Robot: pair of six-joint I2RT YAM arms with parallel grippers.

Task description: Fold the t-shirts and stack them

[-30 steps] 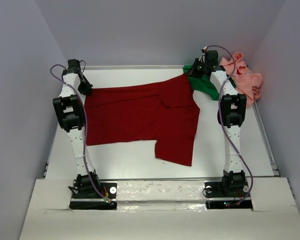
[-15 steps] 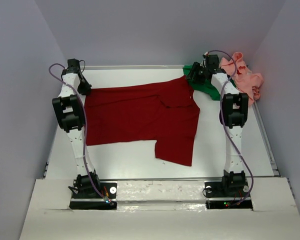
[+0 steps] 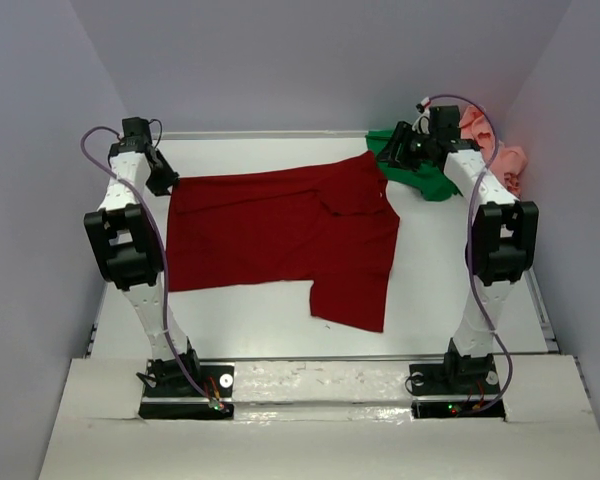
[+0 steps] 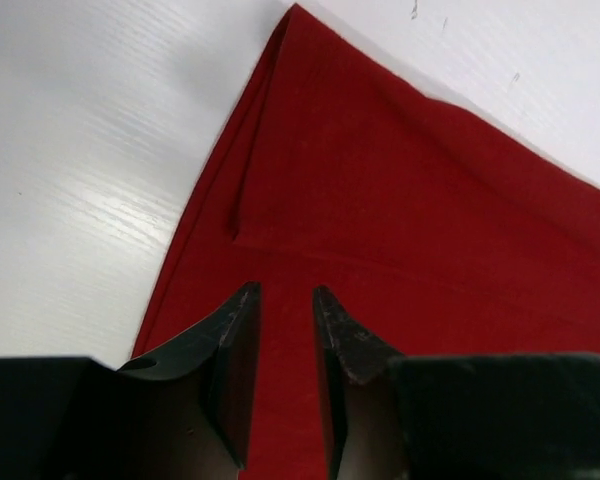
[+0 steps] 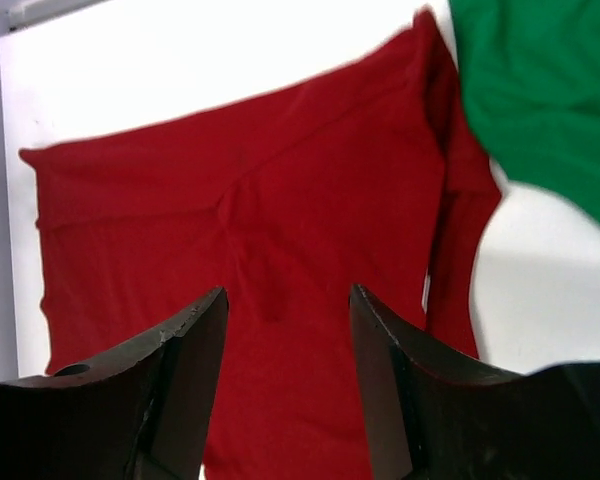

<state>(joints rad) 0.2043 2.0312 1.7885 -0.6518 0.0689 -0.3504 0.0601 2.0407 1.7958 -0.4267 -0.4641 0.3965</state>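
From the top camera, a dark red t-shirt (image 3: 280, 235) is lying spread flat across the middle of the white table (image 3: 260, 320), with one sleeve reaching toward the near edge. A bright green t-shirt (image 3: 425, 180) is lying crumpled at the far right, just beside the red one's far right corner. A salmon pink t-shirt (image 3: 485, 140) is sitting bunched in the far right corner, partly hidden behind the right arm. The left hand (image 3: 165, 180) is hanging over the red shirt's far left corner. The right hand (image 3: 395, 150) is hanging over the spot where the red and green shirts meet.

From the left wrist camera, the left hand (image 4: 285, 293) is holding its two dark fingers a little apart, with nothing between them. Below them the dark red t-shirt (image 4: 410, 230) is showing a folded edge and a pointed corner against the bare table (image 4: 80, 150).

From the right wrist camera, the right hand (image 5: 287, 293) is holding its fingers wide apart and gripping nothing. The dark red t-shirt (image 5: 260, 200) is filling the space beneath, the bright green t-shirt (image 5: 550, 90) is lying at the upper right, and the table (image 5: 180, 60) is showing beyond.
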